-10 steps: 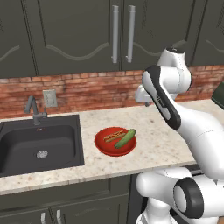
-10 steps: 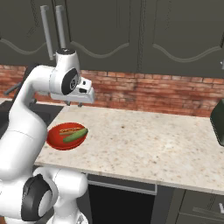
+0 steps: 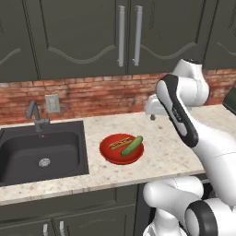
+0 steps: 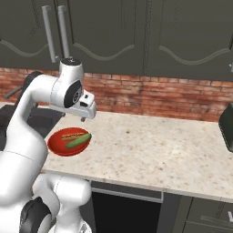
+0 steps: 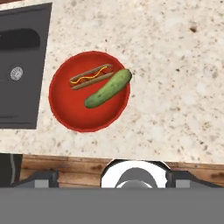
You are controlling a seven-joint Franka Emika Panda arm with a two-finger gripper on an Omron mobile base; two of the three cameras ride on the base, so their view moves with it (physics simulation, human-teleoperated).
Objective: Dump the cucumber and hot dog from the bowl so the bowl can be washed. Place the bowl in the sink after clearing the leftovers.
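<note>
While its opening is hidden, the pincer (image 3: 152, 115) hangs empty above the counter (image 3: 156, 161).

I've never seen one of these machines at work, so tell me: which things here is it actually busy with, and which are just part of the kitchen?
For the job:
- red bowl on the counter
- cucumber in the bowl
- hot dog in the bowl, beside the cucumber
- sink, left of the bowl

Just part of the kitchen:
- faucet
- wall outlet
- cabinet handles
- brick wall
</note>
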